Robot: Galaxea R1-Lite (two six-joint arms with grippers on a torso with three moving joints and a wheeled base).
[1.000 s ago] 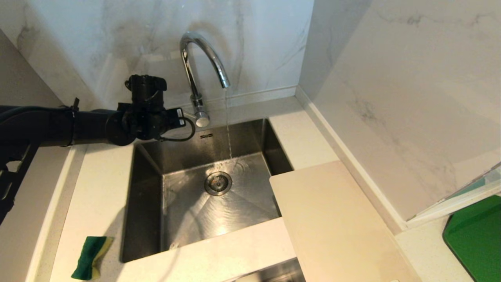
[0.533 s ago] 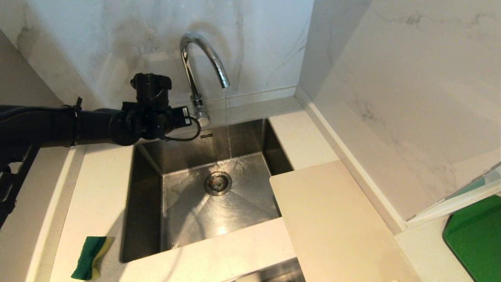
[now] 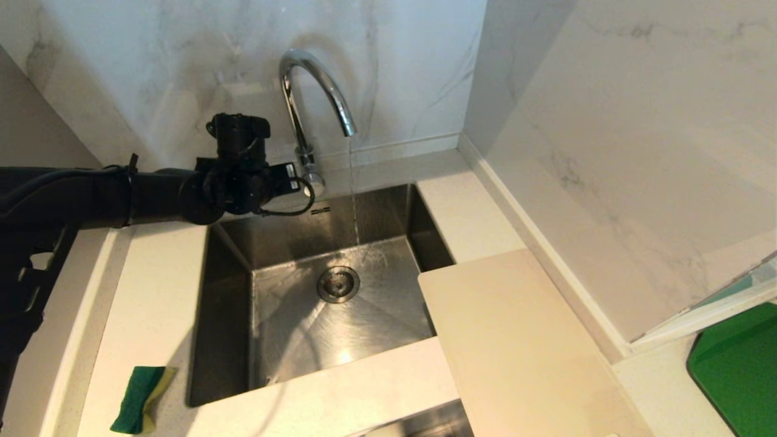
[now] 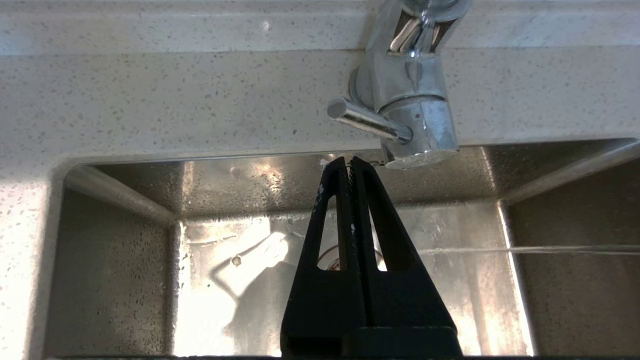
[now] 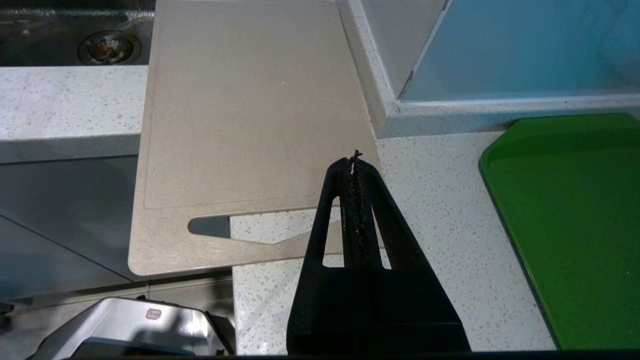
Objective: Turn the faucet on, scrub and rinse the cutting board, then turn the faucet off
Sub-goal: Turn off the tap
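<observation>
table (image 3: 152,291): bears sink and cutting board | cutting board (image 3: 522,346): flat right of sink (image 3: 230,315), corner overhanging | faucet (image 3: 312,97): behind sink, running | left gripper (image 4: 348,165): closed, empty, beside the lever (image 4: 367,121) | right gripper (image 5: 354,165): closed, empty, above board's handle end

In the head view the left arm's wrist (image 3: 237,182) hid the faucet's (image 3: 312,91) lever, and the left gripper's tips could not be seen there. The cutting board (image 3: 516,340) ran off the lower edge, so its slot handle was out of sight in that view. The green board (image 3: 737,367) was cut off at the right edge and lower corner. In the left wrist view the faucet's spout (image 4: 425,15) was cut off at the edge, leaving only its base and lever (image 4: 367,121). The right arm did not show in the head view.
</observation>
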